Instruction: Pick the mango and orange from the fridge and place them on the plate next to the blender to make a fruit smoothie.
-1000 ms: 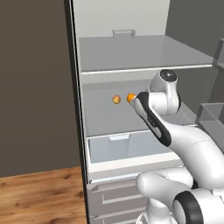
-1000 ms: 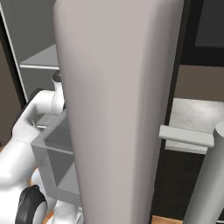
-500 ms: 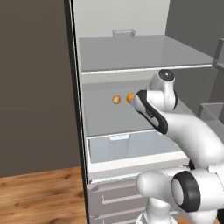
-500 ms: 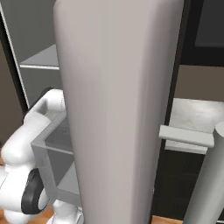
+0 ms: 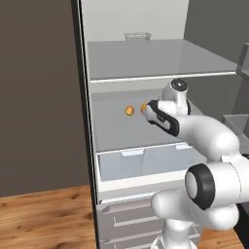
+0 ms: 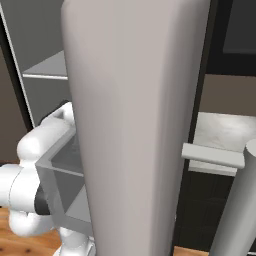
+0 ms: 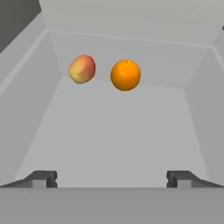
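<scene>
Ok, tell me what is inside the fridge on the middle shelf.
On the middle shelf of the fridge sit the mango and the orange, side by side and apart. In the left base view the arm partly covers the orange. The open gripper faces them, holding nothing.

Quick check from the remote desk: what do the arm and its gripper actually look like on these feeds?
The arm is glossy white, built of rounded, bulbous segments with dark grey joint rings and a dark band near the wrist. No cables or markings show. The gripper ends in two small, dark grey, blocky fingertips.
</scene>
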